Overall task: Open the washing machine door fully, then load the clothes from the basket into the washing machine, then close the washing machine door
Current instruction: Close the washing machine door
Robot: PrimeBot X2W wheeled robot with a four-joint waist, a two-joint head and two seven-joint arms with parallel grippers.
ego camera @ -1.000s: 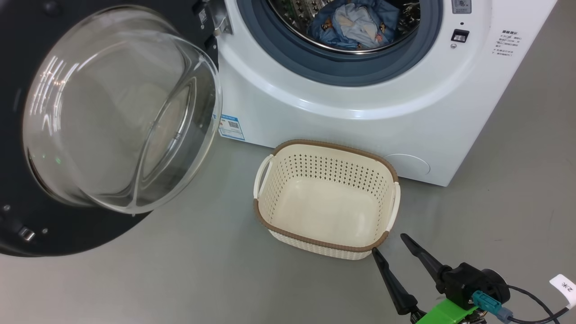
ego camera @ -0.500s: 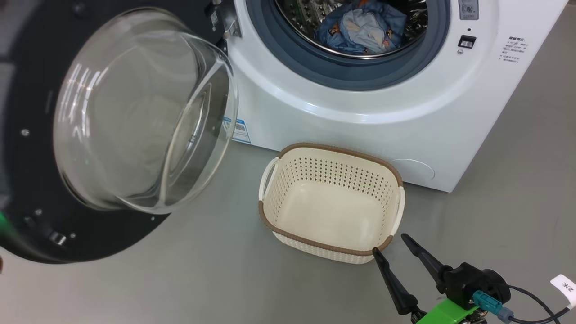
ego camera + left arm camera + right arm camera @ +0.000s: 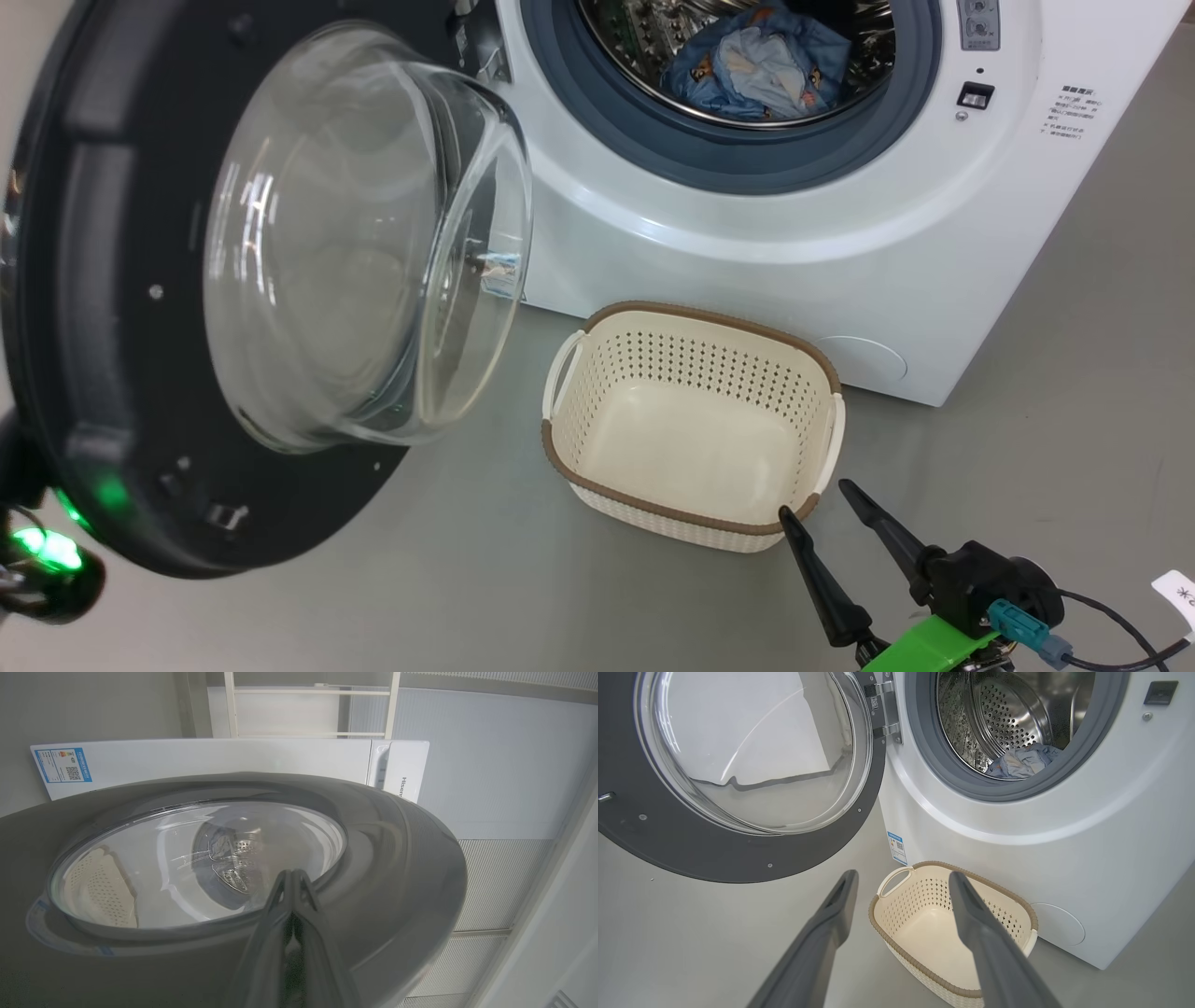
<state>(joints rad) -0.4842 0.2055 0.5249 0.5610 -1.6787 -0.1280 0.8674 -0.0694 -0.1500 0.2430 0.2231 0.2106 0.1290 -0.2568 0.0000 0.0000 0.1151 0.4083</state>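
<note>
**Before the washer, door open and clothes in the drum**

Head view: the washing machine door stands swung out to the left of the washing machine. The clothes lie in the steel drum, and the basket sits on the grey floor just before the machine. The right gripper hovers beside the basket's near corner, fingers spread, gripping nothing.

Left wrist view: the left gripper, clenched on nothing, points at the door's outer face.

Right wrist view: spread fingers frame the basket.
</note>
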